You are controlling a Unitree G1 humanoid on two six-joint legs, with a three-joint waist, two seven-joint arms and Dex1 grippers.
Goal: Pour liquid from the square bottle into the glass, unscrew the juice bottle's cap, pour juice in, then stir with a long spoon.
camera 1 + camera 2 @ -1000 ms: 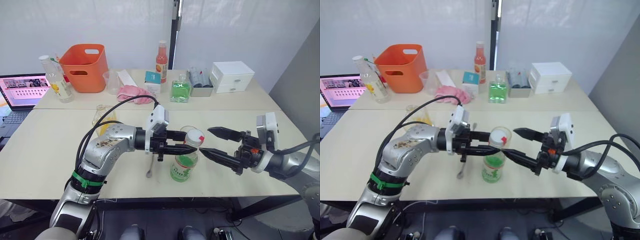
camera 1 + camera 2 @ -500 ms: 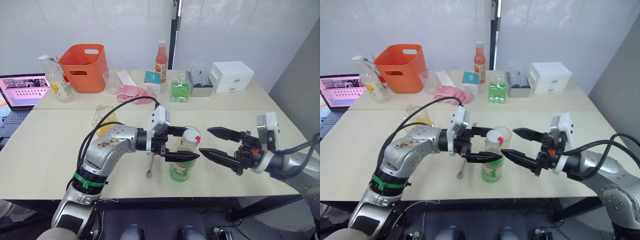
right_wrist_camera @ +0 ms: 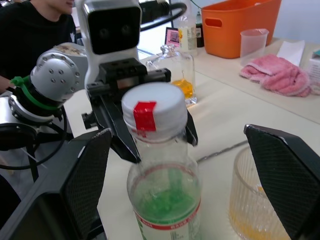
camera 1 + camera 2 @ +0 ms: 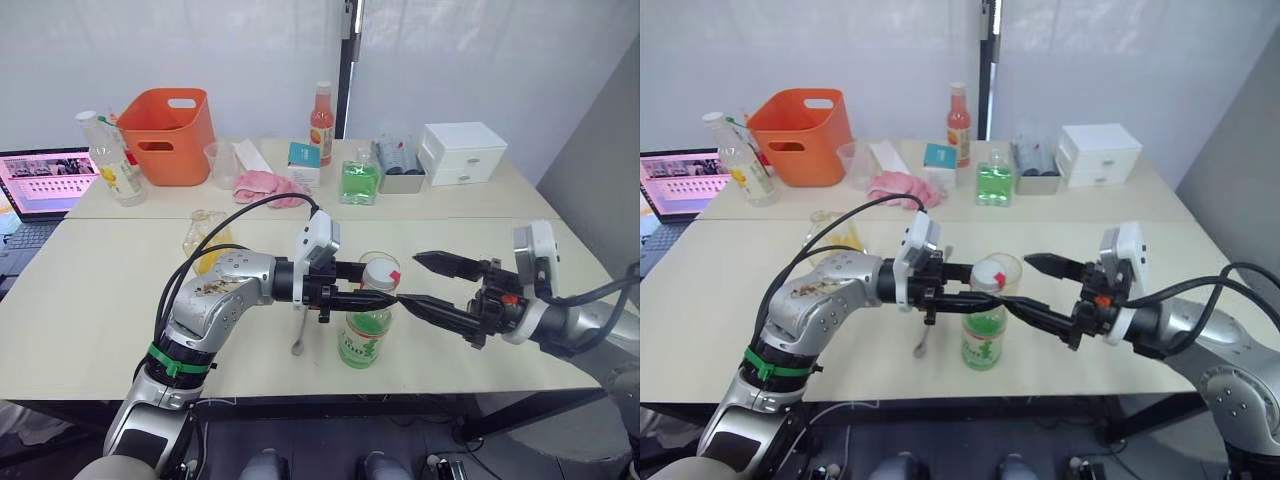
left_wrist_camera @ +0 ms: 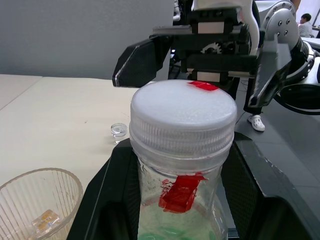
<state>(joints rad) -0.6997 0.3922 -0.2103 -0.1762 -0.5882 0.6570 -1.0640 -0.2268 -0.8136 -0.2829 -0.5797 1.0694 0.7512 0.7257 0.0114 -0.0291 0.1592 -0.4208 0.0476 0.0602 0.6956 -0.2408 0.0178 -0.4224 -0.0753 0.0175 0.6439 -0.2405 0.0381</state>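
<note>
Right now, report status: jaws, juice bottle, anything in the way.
Left gripper jaws shut on juice bottle neck, under the cap. Right gripper jaws open, straddling the cap, not gripping. Cap on. Glass close behind the bottle.

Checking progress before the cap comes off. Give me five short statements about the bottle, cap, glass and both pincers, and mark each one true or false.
1. The juice bottle's cap is on the juice bottle. True.
2. The left pincer is shut on the juice bottle's neck. True: a finger sits on each side, just below the cap.
3. The right pincer is shut on the cap. False: it is open, a finger on each side of the cap, apart from it.
4. The glass is empty. False: yellow-orange liquid sits at its bottom.
5. The juice bottle lies on its side. False: it is upright on the table.
</note>
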